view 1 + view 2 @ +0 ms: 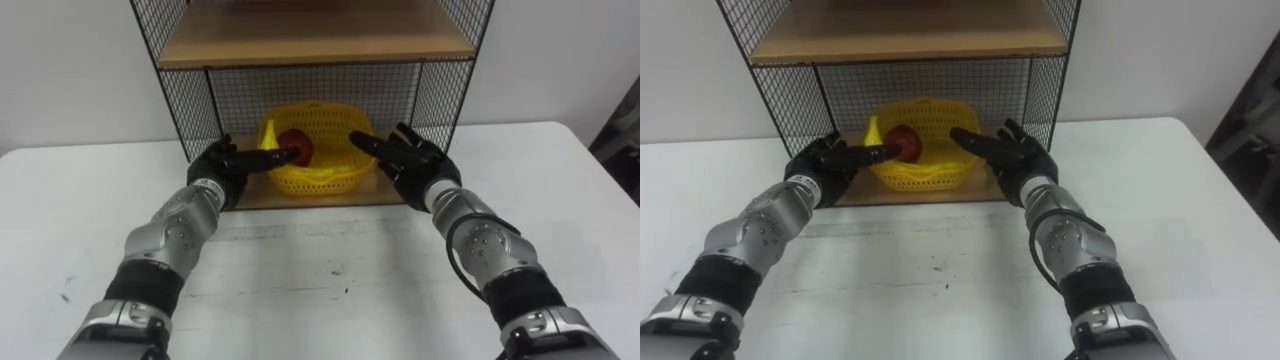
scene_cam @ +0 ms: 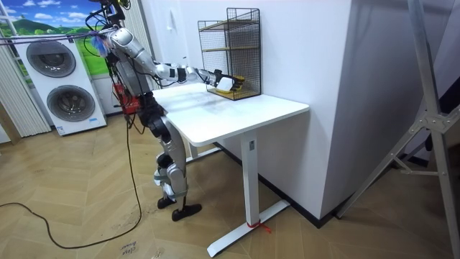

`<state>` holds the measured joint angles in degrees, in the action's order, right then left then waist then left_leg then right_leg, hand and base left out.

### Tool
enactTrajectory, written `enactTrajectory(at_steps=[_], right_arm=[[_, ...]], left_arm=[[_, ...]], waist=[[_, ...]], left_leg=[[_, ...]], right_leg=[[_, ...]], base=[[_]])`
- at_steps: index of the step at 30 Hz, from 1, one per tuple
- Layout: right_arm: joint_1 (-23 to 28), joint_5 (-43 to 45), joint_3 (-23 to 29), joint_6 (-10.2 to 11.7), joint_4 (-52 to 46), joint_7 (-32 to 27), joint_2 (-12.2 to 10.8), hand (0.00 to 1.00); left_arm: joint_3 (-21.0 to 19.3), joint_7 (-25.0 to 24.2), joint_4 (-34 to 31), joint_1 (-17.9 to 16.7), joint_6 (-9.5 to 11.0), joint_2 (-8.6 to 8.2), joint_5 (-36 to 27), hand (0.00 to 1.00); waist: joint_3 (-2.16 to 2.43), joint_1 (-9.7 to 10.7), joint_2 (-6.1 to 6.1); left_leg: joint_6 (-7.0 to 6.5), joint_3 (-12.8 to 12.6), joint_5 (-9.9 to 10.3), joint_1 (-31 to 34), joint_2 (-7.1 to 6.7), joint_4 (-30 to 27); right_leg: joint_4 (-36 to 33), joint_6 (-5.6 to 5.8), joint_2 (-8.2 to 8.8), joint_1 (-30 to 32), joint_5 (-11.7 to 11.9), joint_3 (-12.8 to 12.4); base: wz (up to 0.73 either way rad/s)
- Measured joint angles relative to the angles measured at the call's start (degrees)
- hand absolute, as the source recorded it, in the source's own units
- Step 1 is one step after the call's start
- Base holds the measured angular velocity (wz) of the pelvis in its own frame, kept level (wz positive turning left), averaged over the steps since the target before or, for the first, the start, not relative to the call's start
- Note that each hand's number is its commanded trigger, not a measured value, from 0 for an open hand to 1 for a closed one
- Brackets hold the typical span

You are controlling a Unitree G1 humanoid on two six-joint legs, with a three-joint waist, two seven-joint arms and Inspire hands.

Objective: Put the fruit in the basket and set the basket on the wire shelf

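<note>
Both the left robot hand (image 1: 225,165) and right robot hand (image 1: 415,160) hold straight fingers at the basket (image 1: 325,180), fruit (image 1: 297,146) inside, set on the shelf (image 1: 445,95); next, probably, pulling back.

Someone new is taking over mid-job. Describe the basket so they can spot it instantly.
On the white table stands a black wire shelf; look at its lowest wooden board. The basket sits there between the robot's left hand and right hand. It is the only bright yellow, open-weave thing, with a red fruit and a banana inside.
</note>
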<state>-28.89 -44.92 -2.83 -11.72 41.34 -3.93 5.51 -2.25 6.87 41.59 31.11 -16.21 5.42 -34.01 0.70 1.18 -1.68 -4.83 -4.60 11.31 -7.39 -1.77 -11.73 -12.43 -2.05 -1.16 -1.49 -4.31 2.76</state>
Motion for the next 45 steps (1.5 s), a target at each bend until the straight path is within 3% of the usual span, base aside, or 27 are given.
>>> enactTrajectory(at_steps=[9, 19, 25, 31, 34, 36, 39, 45], right_arm=[[0.08, 0.31, 0.36, 0.01, -0.32, 1.59, 0.42, 0.00], [1.08, 1.17, 0.27, 0.00, -4.12, 2.47, 0.77, 0.00], [5.41, 5.06, 0.24, 0.05, -13.31, 2.79, 0.80, 0.00], [8.43, 8.55, 0.17, 0.13, -17.67, 3.39, 0.75, 0.00], [11.31, 12.17, 0.19, 0.56, -21.62, 3.57, 0.85, 0.00], [13.12, 14.92, 0.50, 1.07, -22.68, 3.83, 0.95, 0.00], [15.76, 16.56, 0.90, 1.06, -26.20, 3.94, 1.05, 0.00], [17.99, 18.24, 0.76, 1.46, -32.02, 5.07, 1.20, 0.00]], left_arm=[[0.05, 0.14, -1.08, -0.32, 0.01, 0.12, -0.01, 0.00], [0.28, 0.32, -7.66, -4.24, 0.11, 0.13, -0.07, 0.00], [0.39, -0.22, -9.61, -4.85, 0.28, 0.13, -0.14, 0.00], [0.57, -1.50, -14.91, -9.24, 1.32, 0.18, -0.06, 0.00], [0.63, -1.51, -20.74, -13.44, 1.88, 0.30, -0.03, 0.00], [0.61, -1.56, -24.55, -16.20, 2.20, 0.24, 2.44, 0.00], [0.80, -1.57, -29.96, -19.15, 2.37, 0.18, 5.78, 0.00], [2.45, -2.52, -37.10, -21.43, 2.80, 0.29, 8.50, 0.00]], waist=[[-0.05, 0.05, -0.05], [-0.16, 0.30, 0.00], [-0.56, 0.31, -0.03], [-0.62, 0.58, 0.05], [-0.72, 0.56, 0.26], [-0.95, 0.58, 0.79], [-0.88, 0.55, 1.21], [-0.77, 0.25, 1.82]], left_leg=[[-0.01, 0.20, 0.00, -1.03, 0.01, 0.61], [0.06, 0.19, -0.34, -1.34, -0.02, 1.24], [0.07, 0.08, -0.35, -1.27, -0.01, 1.34], [0.07, 0.02, -0.35, -1.20, 0.00, 1.16], [0.16, -0.30, -0.41, -0.86, 0.02, 1.38], [0.18, -0.36, -0.43, -0.61, 0.04, 1.42], [0.19, -0.53, -0.45, -0.11, 0.05, 1.40], [0.21, -0.64, -0.48, -0.33, 0.07, 1.41]], right_leg=[[0.76, 0.03, 0.01, -1.44, -0.04, 0.06], [0.86, -0.02, 0.04, -1.45, -0.02, 0.31], [0.96, -0.03, -0.01, -1.34, -0.01, 0.08], [0.76, -0.03, -0.04, -1.02, -0.08, -0.22], [0.79, -0.06, -0.09, -0.49, -0.12, -0.43], [0.77, -0.07, -0.10, -0.21, -0.11, -0.42], [0.65, -0.10, -0.09, 0.43, -0.15, -0.48], [0.78, -0.12, -0.16, 0.27, -0.14, -0.74]], base=[[0.02], [0.00], [0.00], [-0.01], [-0.05], [0.00], [-0.03], [-0.01]])
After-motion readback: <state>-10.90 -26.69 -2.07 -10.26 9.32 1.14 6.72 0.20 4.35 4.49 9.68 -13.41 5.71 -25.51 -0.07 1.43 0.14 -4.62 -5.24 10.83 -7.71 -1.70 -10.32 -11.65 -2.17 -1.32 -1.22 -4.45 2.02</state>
